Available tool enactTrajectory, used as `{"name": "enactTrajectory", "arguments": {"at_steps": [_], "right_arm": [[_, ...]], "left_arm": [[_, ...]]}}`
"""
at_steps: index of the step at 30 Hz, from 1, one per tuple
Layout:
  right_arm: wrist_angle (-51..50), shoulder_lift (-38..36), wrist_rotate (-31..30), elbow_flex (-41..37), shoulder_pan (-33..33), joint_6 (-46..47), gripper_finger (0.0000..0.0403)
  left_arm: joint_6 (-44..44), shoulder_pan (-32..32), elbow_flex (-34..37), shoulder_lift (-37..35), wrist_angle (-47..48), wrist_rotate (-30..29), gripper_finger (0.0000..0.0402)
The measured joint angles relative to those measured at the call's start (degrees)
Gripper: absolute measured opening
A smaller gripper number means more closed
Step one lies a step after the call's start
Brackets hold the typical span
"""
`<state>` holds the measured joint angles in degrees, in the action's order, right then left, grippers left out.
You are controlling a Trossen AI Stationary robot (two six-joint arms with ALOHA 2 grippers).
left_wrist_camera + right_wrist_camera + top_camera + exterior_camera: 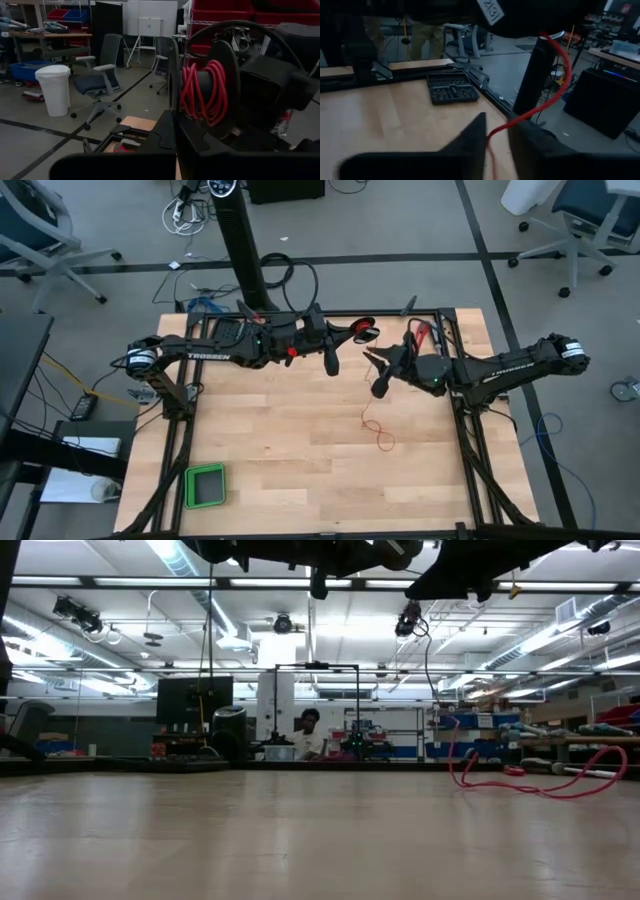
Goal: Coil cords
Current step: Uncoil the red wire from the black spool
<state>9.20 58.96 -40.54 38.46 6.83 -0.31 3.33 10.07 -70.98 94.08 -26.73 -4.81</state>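
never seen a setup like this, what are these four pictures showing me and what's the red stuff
Two dark robot arms work over a wooden table. One picture looks straight down, one looks level across the tabletop, and two come from cameras on the arms' wrists. The red stuff is a thin red cord: part lies loose on the table, part is wound on a spool that the left end effector holds up. The right end effector has the cord running between its fingers. A small green tray sits near one corner.
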Motion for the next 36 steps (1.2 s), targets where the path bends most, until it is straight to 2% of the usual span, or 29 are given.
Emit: {"name": "enactTrajectory", "arguments": {"at_steps": [2,13,18,23,27,31,36], "right_arm": [[-0.3,0.0,1.4,0.0,0.0,-0.9,0.0011],[0.3,0.0,2.4,0.0,-2.4,0.6,0.0003],[3.7,1.0,12.5,0.0,-5.1,2.3,0.0002],[6.1,5.4,23.1,0.1,-6.7,3.2,0.0001],[2.5,9.2,27.4,2.1,-7.5,4.2,0.0001],[-3.5,10.7,30.7,5.9,-6.6,3.2,0.0001],[-14.5,9.4,30.1,11.3,-6.1,1.5,0.0]], "left_arm": [[0.0,0.0,0.0,0.0,0.1,0.0,0.0],[1.3,0.2,0.0,0.0,-1.6,-1.0,0.0],[2.7,0.2,0.0,0.0,-2.2,-5.2,0.0],[0.5,0.3,0.0,0.7,-1.2,-8.6,0.0],[-3.4,0.4,0.1,1.4,4.5,-9.9,0.0],[-7.6,0.4,0.1,1.5,15.6,-12.5,0.0],[-9.2,0.4,0.1,1.5,28.0,-13.2,0.0]]}}
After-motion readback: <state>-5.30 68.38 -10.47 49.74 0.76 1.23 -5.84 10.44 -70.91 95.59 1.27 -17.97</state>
